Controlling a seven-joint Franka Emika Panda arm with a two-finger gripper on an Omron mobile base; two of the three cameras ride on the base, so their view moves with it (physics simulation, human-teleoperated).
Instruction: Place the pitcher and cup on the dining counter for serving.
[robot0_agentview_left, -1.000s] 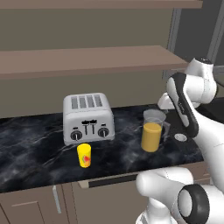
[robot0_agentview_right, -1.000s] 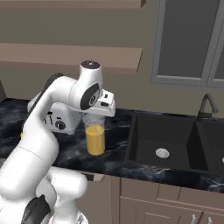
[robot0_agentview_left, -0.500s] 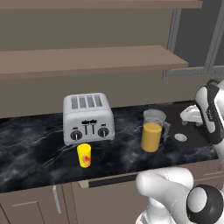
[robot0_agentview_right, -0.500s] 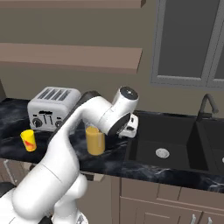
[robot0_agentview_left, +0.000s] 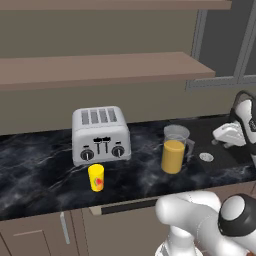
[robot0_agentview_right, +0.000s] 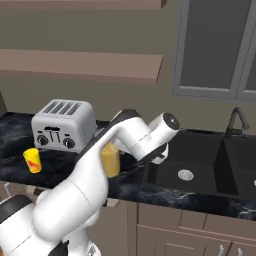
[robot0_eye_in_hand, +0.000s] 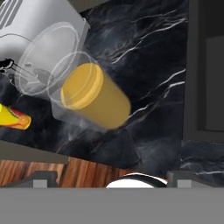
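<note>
Gripper (robot0_agentview_left: 227, 136) swung further right over sink (robot0_agentview_right: 200, 165), probably open, empty; pitcher (robot0_agentview_left: 174, 150), cup (robot0_agentview_left: 96, 177) unmoved

white arm reaches forward and off to the right, elbow bent, forearm angled low. gripper (robot0_agentview_right: 159, 157) sits at its far end, pointing down and back, jaws spread wide, holding nothing between its fingertips.

wall: olive-tan | 2 brown shelves (robot0_agentview_left: 100, 70) | worktop (robot0_agentview_left: 40, 170): black marble | window (robot0_agentview_right: 215, 45): grey frame | floor (robot0_eye_in_hand: 78, 168): wood
</note>
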